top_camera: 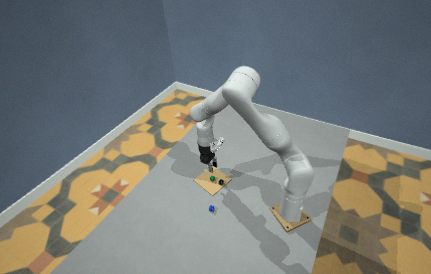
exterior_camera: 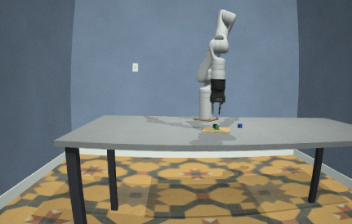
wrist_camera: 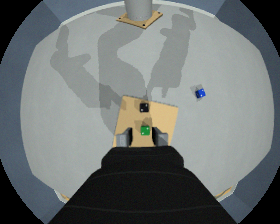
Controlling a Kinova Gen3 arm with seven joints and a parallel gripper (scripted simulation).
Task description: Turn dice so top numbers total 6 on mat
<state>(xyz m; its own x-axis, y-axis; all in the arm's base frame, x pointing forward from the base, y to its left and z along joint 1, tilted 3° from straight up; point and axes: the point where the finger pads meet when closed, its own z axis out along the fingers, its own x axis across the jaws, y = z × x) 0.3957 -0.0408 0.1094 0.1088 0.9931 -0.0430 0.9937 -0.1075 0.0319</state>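
Green die (top_camera: 212, 178) (exterior_camera: 216, 127) (wrist_camera: 145, 130) and black die (top_camera: 221, 182) (exterior_camera: 215, 125) (wrist_camera: 144, 107) are carried by the mat (top_camera: 203, 180) (exterior_camera: 223, 130) (wrist_camera: 163, 120), gripper (top_camera: 213, 167) (exterior_camera: 216, 112) (wrist_camera: 142, 133) spread above, nothing pinched

White jointed arm (top_camera: 267, 127) (exterior_camera: 219, 45) rising from its base and arching over, forearm bending down, black gripper (top_camera: 212, 170) (exterior_camera: 216, 109) (wrist_camera: 142, 133) pointing straight downward, two fingers standing apart, gripping nothing, hanging raised at the arm's end

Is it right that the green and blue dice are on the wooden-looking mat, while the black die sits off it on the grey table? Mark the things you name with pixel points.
Not quite: the black die (top_camera: 221, 182) (wrist_camera: 144, 107) and blue die (top_camera: 212, 209) (exterior_camera: 239, 126) (wrist_camera: 200, 93) are swapped, as the top view shows.
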